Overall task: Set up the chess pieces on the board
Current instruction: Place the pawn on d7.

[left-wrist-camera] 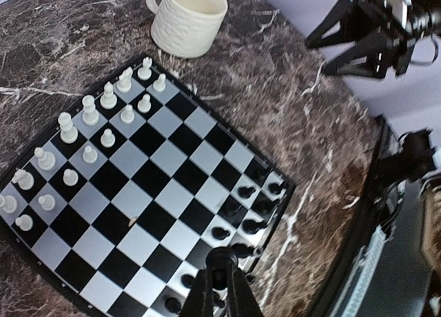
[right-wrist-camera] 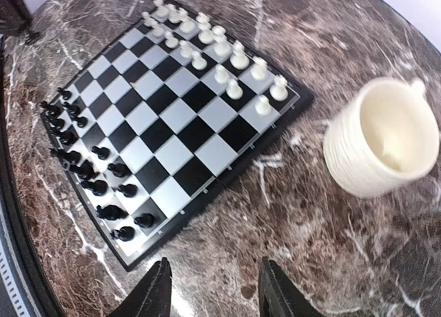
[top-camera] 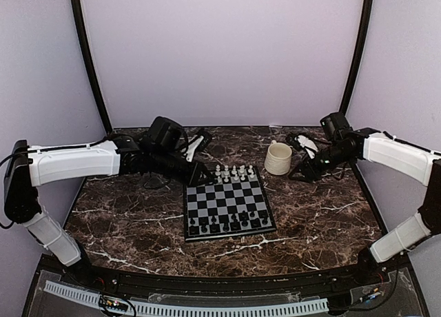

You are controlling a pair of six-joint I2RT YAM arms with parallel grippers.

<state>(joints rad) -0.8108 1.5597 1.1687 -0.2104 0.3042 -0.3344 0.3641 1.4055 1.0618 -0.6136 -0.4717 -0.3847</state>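
The board (top-camera: pixel 228 208) lies flat near the middle of a dark marble worktop (top-camera: pixel 138 220), its thin black border clear on all four sides, turned slightly so that its edges do not run square with the worktop's front edge. The white pieces (top-camera: pixel 234 171) stand upright in two rows along the board's far edge, and the black pieces (top-camera: pixel 227 225) stand in two rows along its near edge. The ranks of squares between the two sets are bare. A cream mug (top-camera: pixel 278 158) sits on the marble just beyond the board's far right corner, apart from the border with a strip of worktop between them, its mouth facing up. The left claw (top-camera: pixel 202 173) is at the board's far left corner, near the end of the white rows; its own camera shows its fingers (left-wrist-camera: pixel 222 258) closed on a black piece. How high it sits above the board cannot be told. The right claw (right-wrist-camera: pixel 215 282) is off the board's right side, past the mug and well apart from the border; its two fingers stand spread wide, with only marble showing between them. Open marble runs on the left of the board, on its right below the mug, and along the whole near side towards the arm bases.
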